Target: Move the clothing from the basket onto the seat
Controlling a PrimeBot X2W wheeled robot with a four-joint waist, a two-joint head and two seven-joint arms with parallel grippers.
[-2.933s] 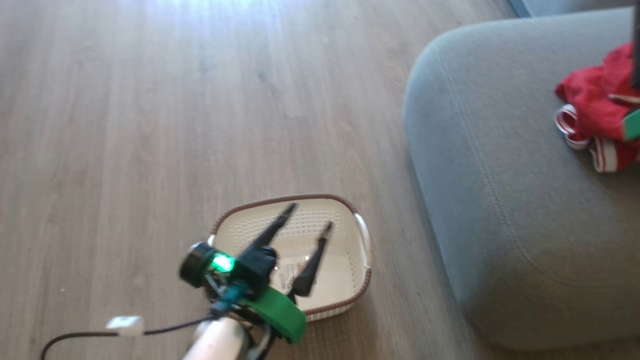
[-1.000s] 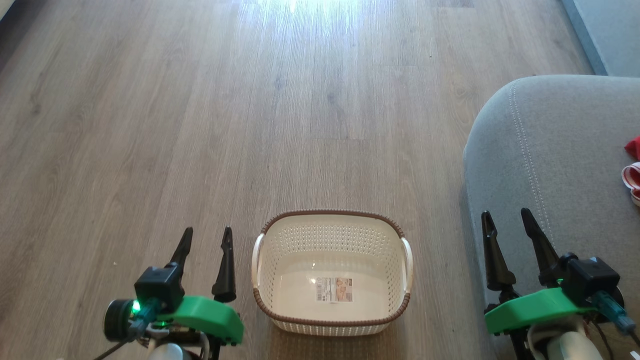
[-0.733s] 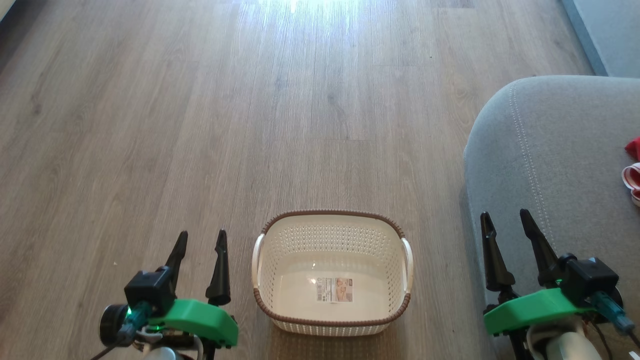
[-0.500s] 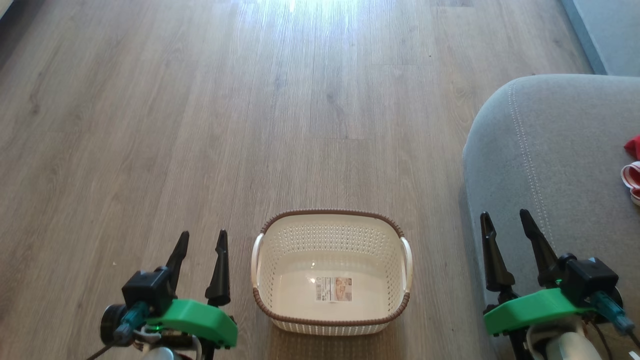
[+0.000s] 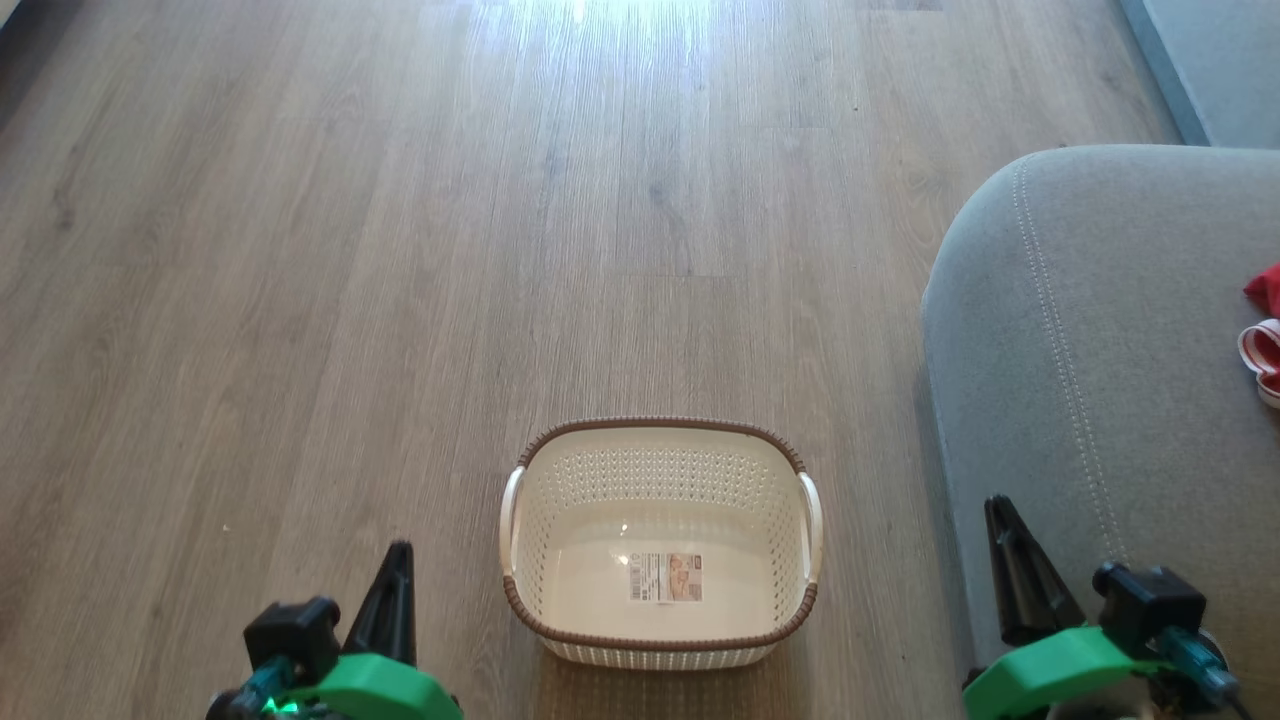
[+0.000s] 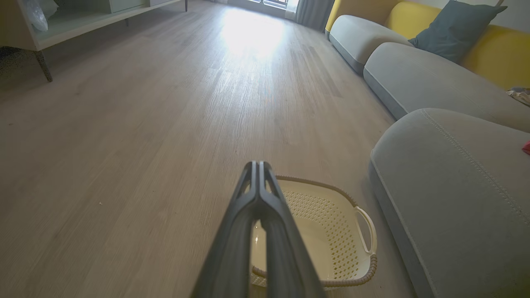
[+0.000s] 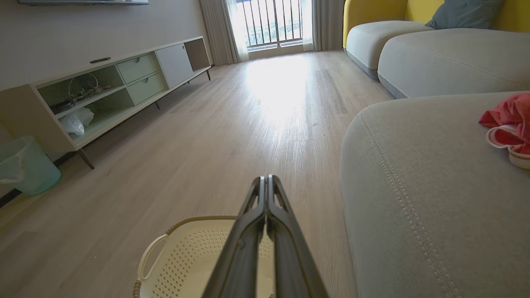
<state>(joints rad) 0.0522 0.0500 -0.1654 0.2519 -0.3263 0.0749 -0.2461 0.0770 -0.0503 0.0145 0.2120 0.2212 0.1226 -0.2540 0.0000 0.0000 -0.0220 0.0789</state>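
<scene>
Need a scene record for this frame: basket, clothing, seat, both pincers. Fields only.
basket: upright on the wood floor, left of the seat
basket contents: no clothing, paper label on its bottom
clothing: red and white, lying on the seat, partly cut off by the frame edge
left pincer: shut, holds nothing, left of the basket
right pincer: shut, holds nothing, by the seat's edge
</scene>
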